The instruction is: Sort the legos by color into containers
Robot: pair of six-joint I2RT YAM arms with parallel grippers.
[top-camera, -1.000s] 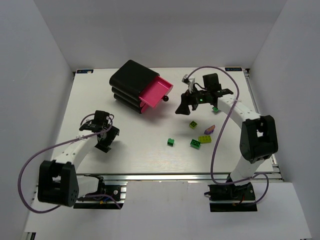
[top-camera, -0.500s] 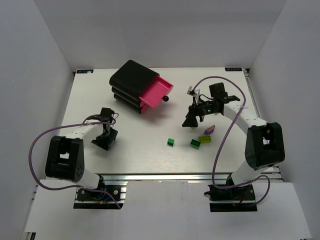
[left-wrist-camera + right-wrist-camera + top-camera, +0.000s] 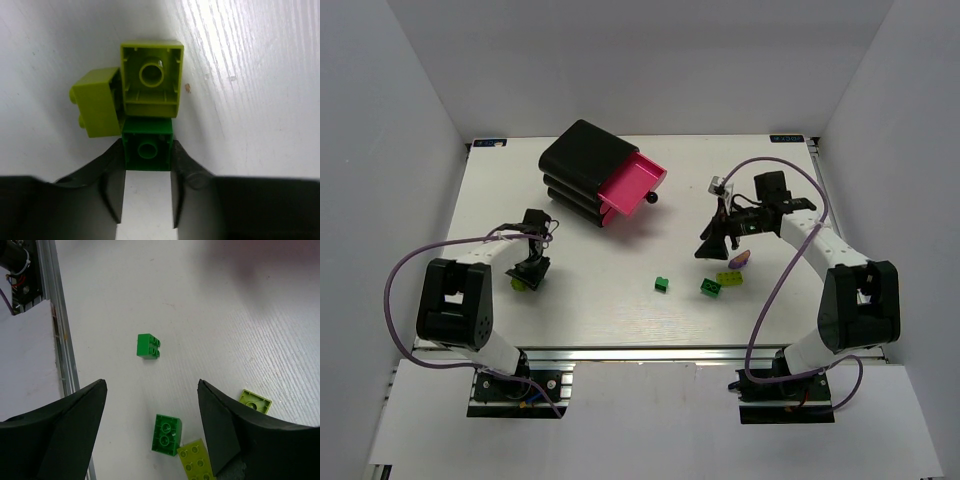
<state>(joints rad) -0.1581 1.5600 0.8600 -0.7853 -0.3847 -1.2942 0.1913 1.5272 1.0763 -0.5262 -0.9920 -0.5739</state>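
Three legos cluster by the left edge of the table (image 3: 600,312). A dark green brick (image 3: 148,150) butts against an upturned yellow-green brick (image 3: 151,77), and a second yellow-green brick (image 3: 96,102) lies on its side, touching them. The left gripper (image 3: 147,156) has its fingers (image 3: 111,182) narrowed on the dark green brick, pressing both flanks.

More legos lie loose toward the near right corner: a lone green brick (image 3: 149,346), another green brick (image 3: 166,434) touching a flat yellow-green piece (image 3: 197,460), and a purple piece (image 3: 741,258). The right gripper (image 3: 150,385) hovers over them, fingers spread wide and holding nothing.

Toward the far left corner stands the black drawer unit (image 3: 582,160), with one pink drawer (image 3: 633,183) pulled out.

The step in hand looks like a pick on the left. The next move calls for lifting the dark green brick clear of its yellow-green neighbours, which may drag along. I cannot tell whether they are snapped together.
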